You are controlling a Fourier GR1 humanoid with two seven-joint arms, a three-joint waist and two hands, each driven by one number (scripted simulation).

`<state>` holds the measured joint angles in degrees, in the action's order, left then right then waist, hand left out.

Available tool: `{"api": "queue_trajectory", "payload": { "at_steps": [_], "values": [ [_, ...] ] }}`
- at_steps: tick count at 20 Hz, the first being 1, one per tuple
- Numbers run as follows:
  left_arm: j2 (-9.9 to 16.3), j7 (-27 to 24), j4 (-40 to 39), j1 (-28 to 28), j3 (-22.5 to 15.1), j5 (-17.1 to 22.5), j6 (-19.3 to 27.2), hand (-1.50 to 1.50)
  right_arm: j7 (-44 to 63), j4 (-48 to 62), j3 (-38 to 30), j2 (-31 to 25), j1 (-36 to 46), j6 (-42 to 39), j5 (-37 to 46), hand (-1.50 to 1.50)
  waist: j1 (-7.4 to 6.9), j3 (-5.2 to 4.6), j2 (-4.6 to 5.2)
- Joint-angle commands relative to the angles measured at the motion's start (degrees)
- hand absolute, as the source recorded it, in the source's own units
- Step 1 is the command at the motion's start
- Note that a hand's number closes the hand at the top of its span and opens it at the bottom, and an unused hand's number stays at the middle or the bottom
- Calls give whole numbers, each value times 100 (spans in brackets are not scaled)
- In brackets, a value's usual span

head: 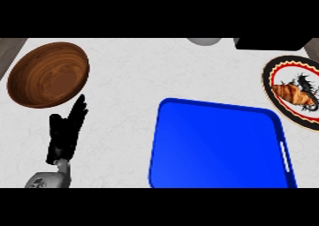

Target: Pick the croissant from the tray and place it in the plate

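Note:
The golden-brown croissant (294, 96) lies on the patterned plate (279, 72) at the right edge of the head view. That plate has a black rim, a red ring and a dark figure at its middle. The blue tray (217, 145) fills the lower middle and holds nothing. My left hand (65, 130) shows at the lower left, open with fingers straight and pointing up toward the wooden bowl. It is far from the tray's left edge and touches nothing. My right hand does not show.
A brown wooden bowl (49, 73) stands at the upper left on the white marble counter (129, 70). A grey round object (204, 41) and a black object (269, 43) sit at the far edge.

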<state>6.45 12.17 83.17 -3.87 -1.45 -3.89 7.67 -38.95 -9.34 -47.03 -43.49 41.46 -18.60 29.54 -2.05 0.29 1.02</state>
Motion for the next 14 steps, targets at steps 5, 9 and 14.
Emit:
{"api": "queue_trajectory", "payload": {
  "at_steps": [5,9,14],
  "values": [
    [-18,-163,-221,-57,12,-83,6,0,-596,-73,19,121,-350,-216,-145,-150,-13,1,0],
    [-20,-138,-7,189,-47,-104,-8,0,-339,-85,107,115,-286,192,-74,-150,-70,2,2],
    [-8,46,-421,-423,156,21,-59,0,-74,-97,248,349,-193,775,15,-150,-14,-3,11]
  ]
}}
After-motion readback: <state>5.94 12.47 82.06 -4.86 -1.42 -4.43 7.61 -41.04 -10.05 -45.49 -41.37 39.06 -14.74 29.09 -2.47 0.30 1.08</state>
